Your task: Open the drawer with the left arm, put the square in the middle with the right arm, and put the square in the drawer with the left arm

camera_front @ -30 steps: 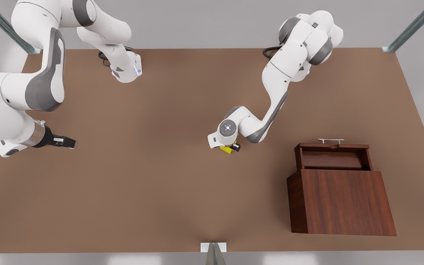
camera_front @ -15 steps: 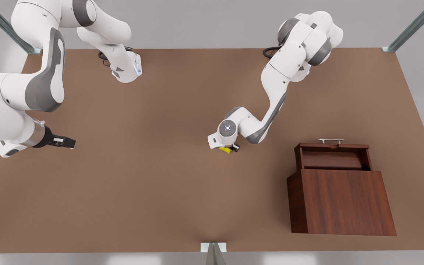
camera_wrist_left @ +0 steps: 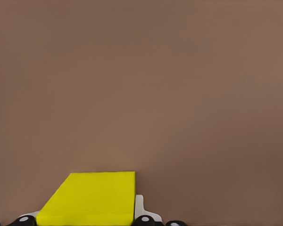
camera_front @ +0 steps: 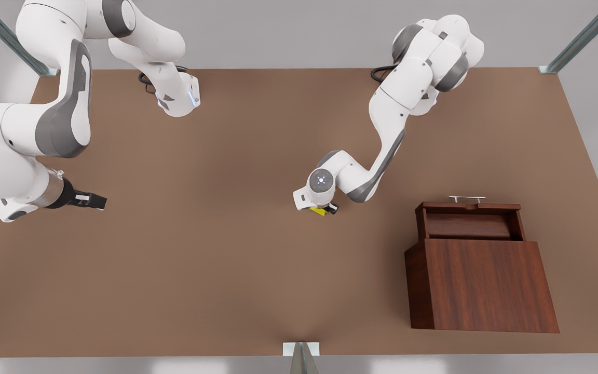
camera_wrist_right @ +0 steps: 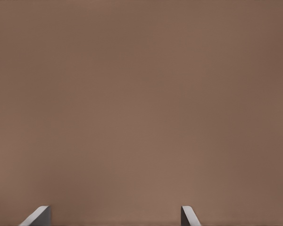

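Near the centre of the front view, the left gripper (camera_front: 324,209) points down at the brown table (camera_front: 216,270) with its black fingers closed around the square (camera_front: 320,211), a small yellow cube of which only a sliver shows under the white wrist. In the left wrist view the square (camera_wrist_left: 92,197) sits between the fingertips (camera_wrist_left: 142,219), its top face slanting away, with bare table behind it. Whether the cube rests on the surface or hangs just above it cannot be told. The left arm (camera_front: 397,104) reaches in from its base at the upper right of the frame.

At the lower right of the front view stands the dark wood-grain cabinet (camera_front: 486,285). Its drawer (camera_front: 467,221) is pulled out toward the top of the frame, the inside open to view, and the thin silver handle (camera_front: 466,198) sits on its far edge. The drawer lies well apart from the square, off to the front view's right.

The right arm (camera_front: 60,119) waits at the far left of the frame. The right gripper (camera_front: 103,201) points toward the front view's right, above the table, holding nothing. In the right wrist view its two grey fingertips (camera_wrist_right: 37,215) stand spread wide apart with only tabletop between them.
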